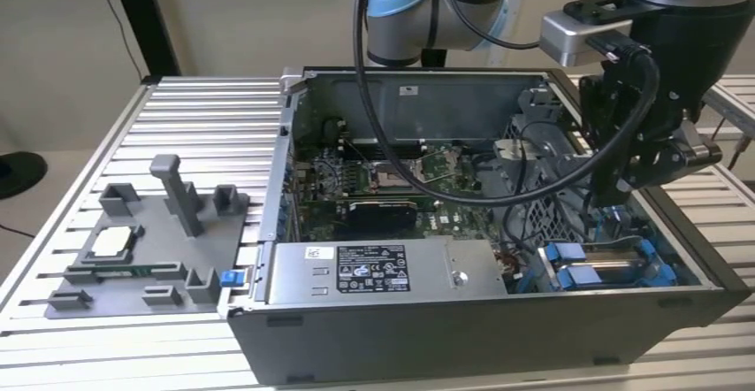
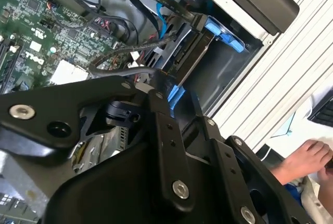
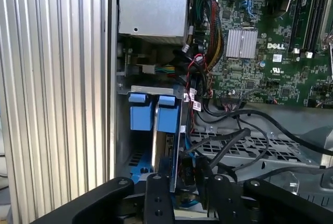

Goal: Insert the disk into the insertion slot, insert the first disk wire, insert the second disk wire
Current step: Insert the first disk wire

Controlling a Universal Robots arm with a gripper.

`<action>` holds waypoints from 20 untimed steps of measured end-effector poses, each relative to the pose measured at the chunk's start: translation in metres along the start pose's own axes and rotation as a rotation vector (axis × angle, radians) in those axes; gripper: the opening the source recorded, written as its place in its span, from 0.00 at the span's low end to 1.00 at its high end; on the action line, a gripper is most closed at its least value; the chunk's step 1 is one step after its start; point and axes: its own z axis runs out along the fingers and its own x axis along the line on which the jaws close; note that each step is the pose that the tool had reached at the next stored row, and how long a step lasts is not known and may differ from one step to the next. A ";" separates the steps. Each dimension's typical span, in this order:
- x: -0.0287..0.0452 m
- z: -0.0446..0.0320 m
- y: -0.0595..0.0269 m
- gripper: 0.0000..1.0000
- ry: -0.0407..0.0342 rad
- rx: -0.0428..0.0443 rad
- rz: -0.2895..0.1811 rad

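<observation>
The disk [image 3: 155, 143] sits inside the insertion slot [image 3: 151, 87] at the case's corner, its blue carrier tabs [image 3: 167, 116] facing out. The exterior view shows that blue carrier [image 1: 596, 272] low in the case on its right. My gripper [image 3: 186, 183] hangs right at the disk's rear end. It is open, with nothing held between the black fingers [image 2: 165, 146]. A blue cable [image 2: 167, 7] and black wires [image 3: 229, 142] loop toward that end. In the exterior view the gripper [image 1: 631, 168] reaches down into the case.
A silver box with a sticker [image 1: 377, 272] fills the case's front. The motherboard [image 1: 390, 174] lies behind it. A grey fixture [image 1: 141, 249] stands on the slatted table at the exterior view's left. A person's hand [image 2: 307, 157] rests beyond the table.
</observation>
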 end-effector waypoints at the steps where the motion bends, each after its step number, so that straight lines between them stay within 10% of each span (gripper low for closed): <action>1: 0.0000 0.0000 0.0000 1.00 0.0001 0.0000 0.000; 20: -0.0004 0.0016 0.0013 1.00 -0.0001 0.0002 0.000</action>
